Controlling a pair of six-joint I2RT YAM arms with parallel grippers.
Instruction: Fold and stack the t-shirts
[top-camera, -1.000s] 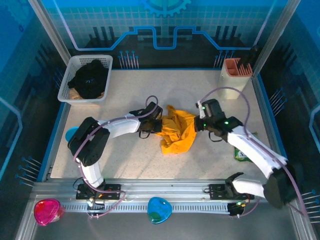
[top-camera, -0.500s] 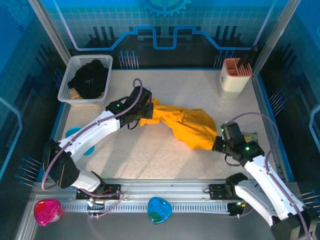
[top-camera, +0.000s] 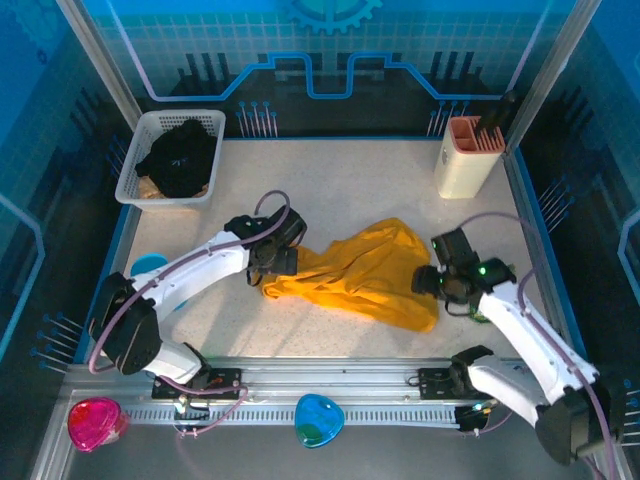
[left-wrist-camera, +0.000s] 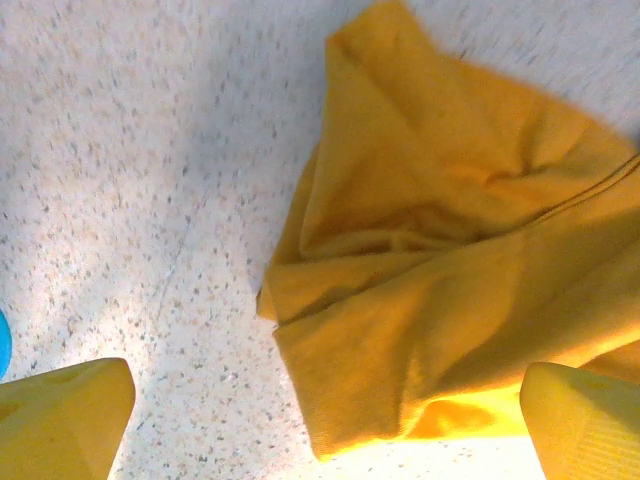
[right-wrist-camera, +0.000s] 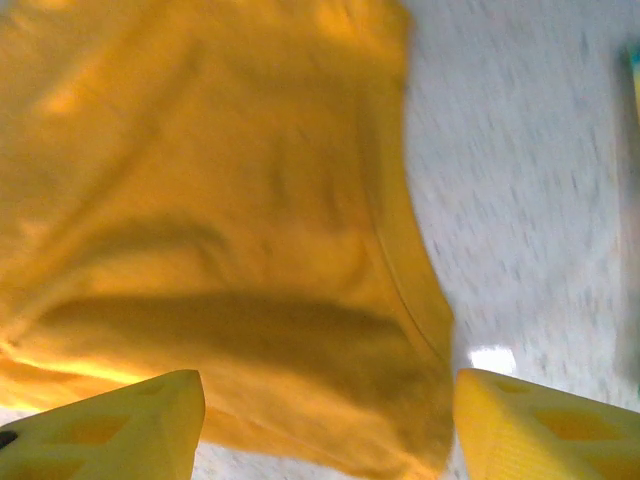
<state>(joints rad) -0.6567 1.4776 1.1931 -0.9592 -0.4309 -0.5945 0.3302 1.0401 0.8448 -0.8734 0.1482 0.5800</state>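
Near edge: the left fingers (left-wrist-camera: 70, 415) stand wide apart with nothing between them. They hang just above the left end of the plain golden-yellow cloth t-shirt (top-camera: 365, 275). The right fingers (right-wrist-camera: 110, 430) are also spread apart and grip nothing. The shirt's right edge lies beneath them on the desk (top-camera: 350, 180).

Change: a second ago both pairs of fingers were closed on the shirt, which hung bunched between the two arms. The arms then drew it out sideways. Both pairs have now let go, and the garment rests on the speckled desk.

Centre: the yellow shirt lies spread across the middle of the desk, between the two arms. It is flatter than before but creased, with a rolled fold at its left end, as the left wrist view shows.

Far left: the black cloth t-shirt (top-camera: 180, 155) sits crumpled in the white plastic mesh basket (top-camera: 135, 165), well apart from the yellow one.

Assessment: the laying-out step appears complete. No fold is made yet, smoothing is probably needed first, and the black shirt is untouched.
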